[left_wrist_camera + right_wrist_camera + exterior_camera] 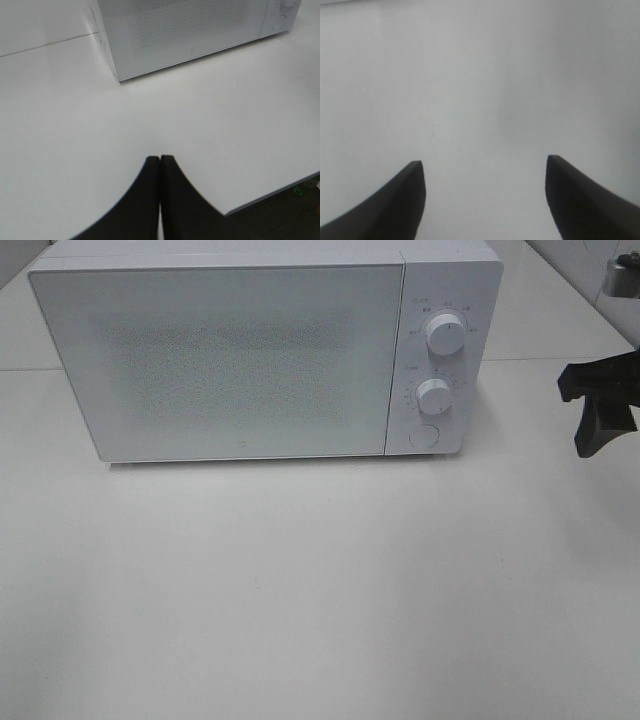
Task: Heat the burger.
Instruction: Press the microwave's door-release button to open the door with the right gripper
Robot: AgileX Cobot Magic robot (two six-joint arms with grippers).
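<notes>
The burger is out of view in every frame. A white microwave point(215, 360) stands at the back of the table with its door shut; it also shows in the left wrist view as the microwave point(190, 30). My left gripper point(160, 159) is shut, its two black fingers pressed together with nothing between them, high over the bare table in front of the microwave's left corner. My right gripper point(592, 410) hovers to the right of the microwave. In the right wrist view the right gripper point(485, 165) is open and empty over plain white table.
The microwave's control panel carries an upper knob point(444, 333), a lower knob point(434, 397) and a round button point(424, 436). The white table point(320, 590) stretches in front of it. Its front edge point(270, 195) shows in the left wrist view.
</notes>
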